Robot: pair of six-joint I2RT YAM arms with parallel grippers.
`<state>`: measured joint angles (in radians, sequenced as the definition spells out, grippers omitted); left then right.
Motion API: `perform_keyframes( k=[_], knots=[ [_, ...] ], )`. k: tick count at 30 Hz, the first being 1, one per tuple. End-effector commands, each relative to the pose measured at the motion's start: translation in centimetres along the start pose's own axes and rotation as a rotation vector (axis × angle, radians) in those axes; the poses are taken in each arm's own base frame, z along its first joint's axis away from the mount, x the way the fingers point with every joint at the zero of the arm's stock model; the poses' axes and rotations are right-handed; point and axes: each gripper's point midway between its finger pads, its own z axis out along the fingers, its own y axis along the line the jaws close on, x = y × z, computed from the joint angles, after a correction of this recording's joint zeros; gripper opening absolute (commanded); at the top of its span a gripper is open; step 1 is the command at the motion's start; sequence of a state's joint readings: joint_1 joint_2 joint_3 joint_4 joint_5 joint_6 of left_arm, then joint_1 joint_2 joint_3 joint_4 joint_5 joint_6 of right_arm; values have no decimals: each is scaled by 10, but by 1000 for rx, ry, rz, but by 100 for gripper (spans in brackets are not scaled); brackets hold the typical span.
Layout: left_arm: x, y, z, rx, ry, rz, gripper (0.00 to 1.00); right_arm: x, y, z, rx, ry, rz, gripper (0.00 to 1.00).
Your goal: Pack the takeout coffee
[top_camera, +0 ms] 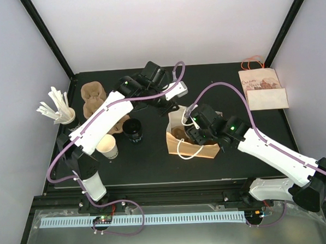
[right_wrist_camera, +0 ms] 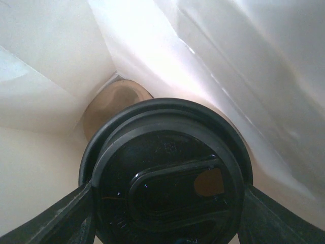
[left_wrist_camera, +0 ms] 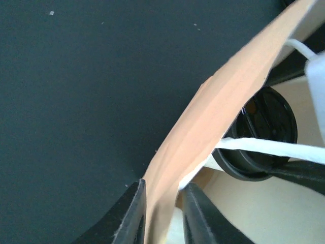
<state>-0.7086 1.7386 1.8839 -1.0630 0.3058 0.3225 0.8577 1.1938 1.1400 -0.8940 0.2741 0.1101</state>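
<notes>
Your left hand (left_wrist_camera: 161,216) is pinched tight on the paper bag (left_wrist_camera: 223,107) wall. Your right hand (right_wrist_camera: 165,218), down inside the bag, clasps the black-lidded cup (right_wrist_camera: 167,162) from both sides.

The top camera is looking down on the whole table (top_camera: 154,160). The left wrist camera is skimming close along the paper bag (left_wrist_camera: 223,107) wall; the right one is sitting inside, both catching the black lid (right_wrist_camera: 167,178)

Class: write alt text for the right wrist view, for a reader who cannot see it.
A black-lidded coffee cup, held from both sides by the right gripper, fills the lower frame inside a white-lined paper bag. A brown pulp carrier shows behind it, deeper inside.
</notes>
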Motion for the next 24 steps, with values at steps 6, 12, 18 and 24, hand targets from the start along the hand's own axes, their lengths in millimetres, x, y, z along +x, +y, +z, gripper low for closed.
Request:
perform_keyframes(
  k=[6,12,18,24],
  knots=[
    [-4,-18,5,113,-21,11,2,-23,-22,-6,63,-119,81,41],
    [-9,-24,0,139,-45,10,2,-18,-22,9,57,-91,96,42],
    [-18,-27,-8,144,-88,5,2,-1,-20,27,47,-29,120,42],
    [-32,-32,-19,136,-150,16,2,-2,-19,16,24,-22,132,42]
  ],
)
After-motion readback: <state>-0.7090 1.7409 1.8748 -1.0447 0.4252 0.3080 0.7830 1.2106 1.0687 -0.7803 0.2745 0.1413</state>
